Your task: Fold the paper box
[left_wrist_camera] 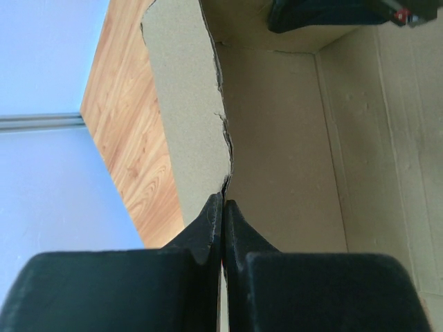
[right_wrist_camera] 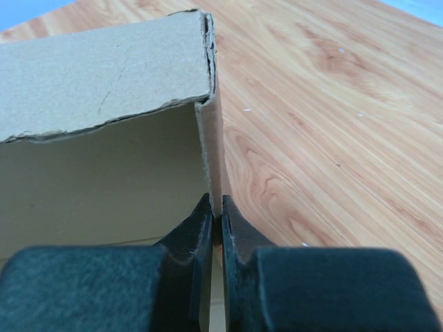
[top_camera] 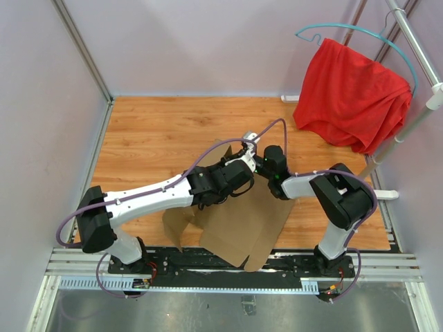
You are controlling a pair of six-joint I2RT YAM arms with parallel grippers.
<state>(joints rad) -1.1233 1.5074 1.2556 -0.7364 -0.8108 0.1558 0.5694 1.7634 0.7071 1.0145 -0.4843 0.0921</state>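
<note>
The paper box [top_camera: 243, 223] sits at the near middle of the wooden table [top_camera: 156, 131], between the two arm bases. It is plain brown corrugated cardboard and only partly formed. Its flat panels spread toward the near edge, and one corner reaches over the mounting rail [top_camera: 208, 259]. The far end of the sheet is raised, and both wrists meet above it. The left gripper [left_wrist_camera: 223, 204] is pressed together on the thin edge of an upright cardboard flap. The left wrist view shows the two black fingers [left_wrist_camera: 205, 228] almost touching, with only the sheet between them. The flap edge above the grip is ragged and rises away from the fingers. To its right lie the inner floor and a side wall of the box, joined at a crease. The right gripper [right_wrist_camera: 217, 211] is likewise clamped on the box. It holds the vertical corner edge of a standing wall, with the box interior to its left and bare table to its right. The top edge of that wall is rough and slightly torn. In the overhead view the left arm reaches in from the left and the right arm folds in from the right, and the grippers sit close together. A red cloth [top_camera: 349, 93] hangs on a teal hanger [top_camera: 346, 31] at the far right, well apart from the box.
</note>
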